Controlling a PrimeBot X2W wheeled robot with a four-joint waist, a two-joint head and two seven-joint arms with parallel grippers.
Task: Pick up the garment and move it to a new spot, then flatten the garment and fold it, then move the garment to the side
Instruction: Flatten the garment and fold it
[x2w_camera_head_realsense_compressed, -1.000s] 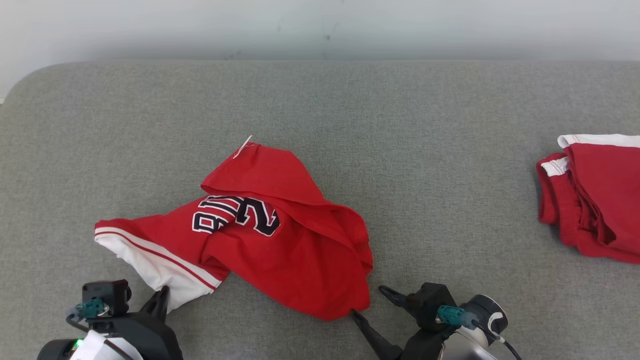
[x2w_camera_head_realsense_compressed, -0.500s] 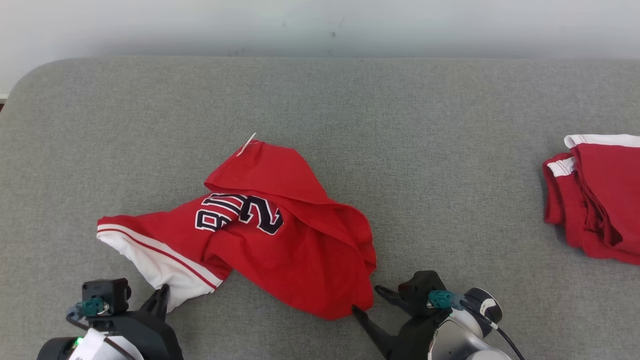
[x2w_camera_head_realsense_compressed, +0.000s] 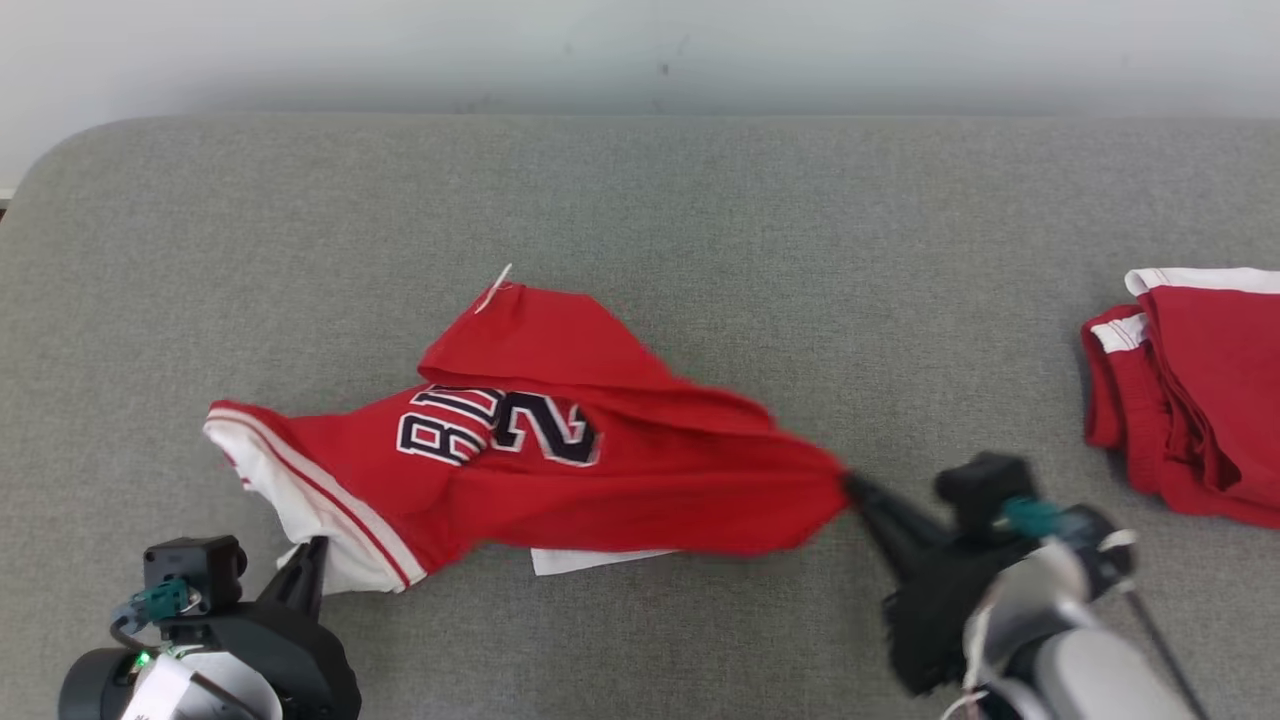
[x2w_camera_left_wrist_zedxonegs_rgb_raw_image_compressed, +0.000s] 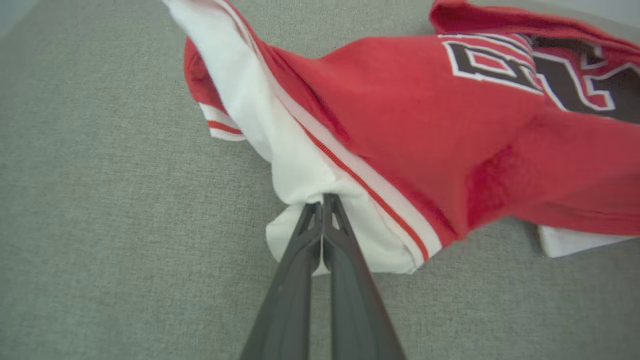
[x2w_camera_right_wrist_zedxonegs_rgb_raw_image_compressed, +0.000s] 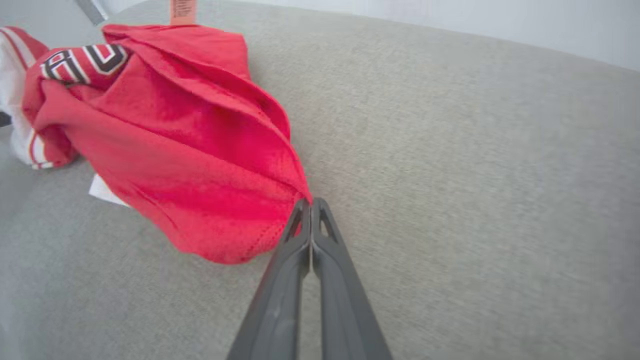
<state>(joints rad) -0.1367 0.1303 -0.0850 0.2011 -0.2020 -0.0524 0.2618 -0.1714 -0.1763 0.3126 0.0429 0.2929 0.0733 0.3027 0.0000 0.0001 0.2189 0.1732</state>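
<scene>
Red cloth, white side trim (x2w_camera_left_wrist_zedxonegs_rgb_raw_image_compressed: 300, 165), dark lettering outlined in white: a basketball jersey (x2w_camera_head_realsense_compressed: 620, 470). It is lying crumpled near the middle of the grey fabric-covered bench (x2w_camera_head_realsense_compressed: 640, 200), drawn out between your two hands.

Your left hand (x2w_camera_left_wrist_zedxonegs_rgb_raw_image_compressed: 322, 202) is pinching the white trim at the near left end, fingers closed together on the cloth. Your right hand (x2w_camera_right_wrist_zedxonegs_rgb_raw_image_compressed: 310, 204) is gripping a bunched red point at the opposite end, fingers likewise pressed shut on it.

Handling, as a judgement: light, soft, limp, probably a little slippery. It is likely going to sag and double over wherever you are not supporting it, so you are better off taking seams, hems or trim than loose mid-panel cloth.

Hard to make out: the folds are hiding whether the right hand is holding hem or armhole. The lettering is partly tucking under a fold. A white patch (x2w_camera_head_realsense_compressed: 600, 560) is peeking from beneath, label or lining uncertain. A second red garment (x2w_camera_head_realsense_compressed: 1190, 400) is lying well apart at the right, cut off by the head view's edge.
</scene>
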